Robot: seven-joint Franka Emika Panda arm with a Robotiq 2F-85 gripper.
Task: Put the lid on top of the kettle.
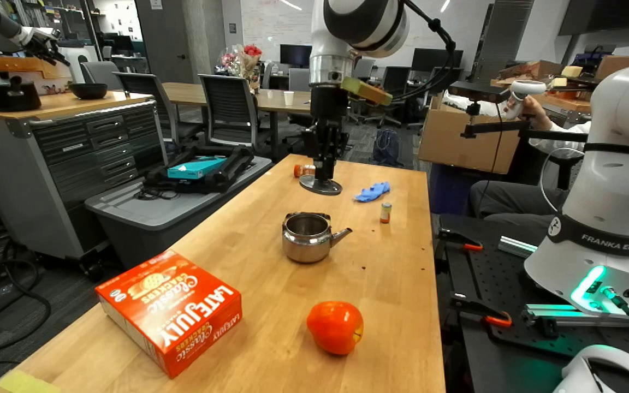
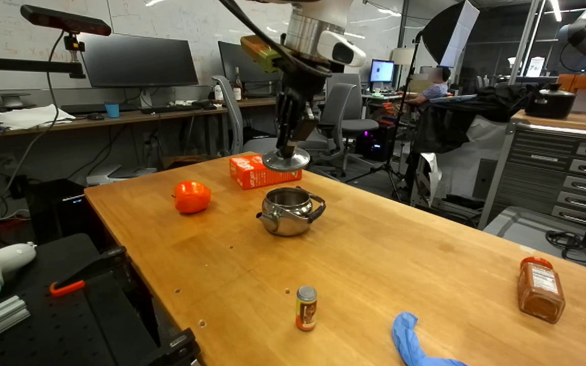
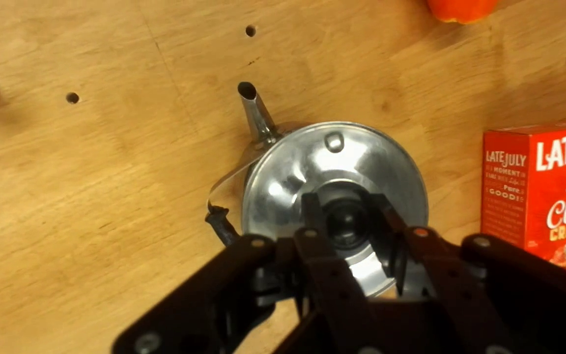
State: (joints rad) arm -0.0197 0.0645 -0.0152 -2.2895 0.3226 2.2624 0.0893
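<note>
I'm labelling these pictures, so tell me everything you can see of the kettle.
The kettle is squat and shiny, apparently steel, with an open round mouth, a short spout and a dark-gripped handle lowered to one side. It stands upright on the wooden table; nothing else visibly touches it. The lid, in the pincer, hangs above, apart from it.

Glossy metal kettle (image 2: pixel 287 217) and lid (image 2: pixel 284 161)

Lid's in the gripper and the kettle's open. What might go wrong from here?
The lid might land off-centre: in the wrist view it hides the mouth of the kettle. The lid's edge could catch the handle leaning beside the mouth. The knob, pinched in the gripper, might slip.
</note>
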